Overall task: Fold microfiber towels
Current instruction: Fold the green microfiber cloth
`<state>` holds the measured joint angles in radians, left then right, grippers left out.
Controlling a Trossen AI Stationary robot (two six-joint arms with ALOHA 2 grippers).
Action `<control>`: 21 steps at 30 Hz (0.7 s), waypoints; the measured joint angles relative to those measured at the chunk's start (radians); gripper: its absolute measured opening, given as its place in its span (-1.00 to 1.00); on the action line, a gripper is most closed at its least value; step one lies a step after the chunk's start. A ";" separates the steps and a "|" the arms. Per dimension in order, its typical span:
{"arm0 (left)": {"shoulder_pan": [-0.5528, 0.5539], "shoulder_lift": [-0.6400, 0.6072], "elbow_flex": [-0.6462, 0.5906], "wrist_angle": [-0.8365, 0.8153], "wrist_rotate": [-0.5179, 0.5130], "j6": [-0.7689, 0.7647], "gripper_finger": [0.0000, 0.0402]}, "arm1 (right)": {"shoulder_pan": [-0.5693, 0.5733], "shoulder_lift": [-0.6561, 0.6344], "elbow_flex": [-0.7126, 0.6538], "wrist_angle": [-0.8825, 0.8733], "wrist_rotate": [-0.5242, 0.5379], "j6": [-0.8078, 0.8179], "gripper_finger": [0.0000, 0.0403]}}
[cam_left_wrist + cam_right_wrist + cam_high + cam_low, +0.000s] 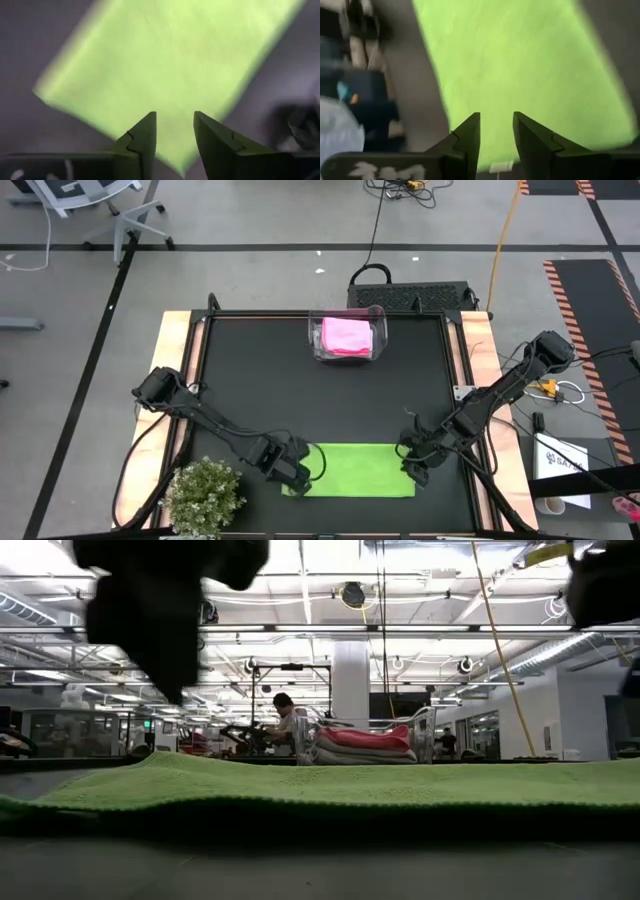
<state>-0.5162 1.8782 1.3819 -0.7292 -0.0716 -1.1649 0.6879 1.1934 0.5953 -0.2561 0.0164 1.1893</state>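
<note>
both end effectors parted over the lime green towel [358, 469] ends

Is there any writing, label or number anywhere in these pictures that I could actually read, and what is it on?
None can be read for certain.
White sheet beside the table's right edge: dark print, too small to read.
Small white tag at the lime green towel edge, right wrist view: blurred, unreadable.
White marks on the right gripper body: blurred, unreadable.
White marks on the left gripper body: blurred, unreadable.
</note>
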 joint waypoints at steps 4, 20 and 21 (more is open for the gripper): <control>0.030 0.001 0.000 0.002 -0.131 0.042 -0.40 | -0.037 0.000 0.000 0.005 0.039 -0.001 -0.50; 0.057 0.006 -0.045 0.210 -0.318 0.188 -0.46 | -0.098 0.000 -0.148 0.374 0.257 -0.042 -0.93; 0.059 0.006 -0.061 0.273 -0.356 0.222 -0.46 | -0.111 0.001 -0.164 0.417 0.269 -0.069 -0.96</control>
<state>-0.4571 1.8847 1.3206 -0.4563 -0.4280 -0.9432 0.5767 1.1948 0.4317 0.1610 0.2856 1.1202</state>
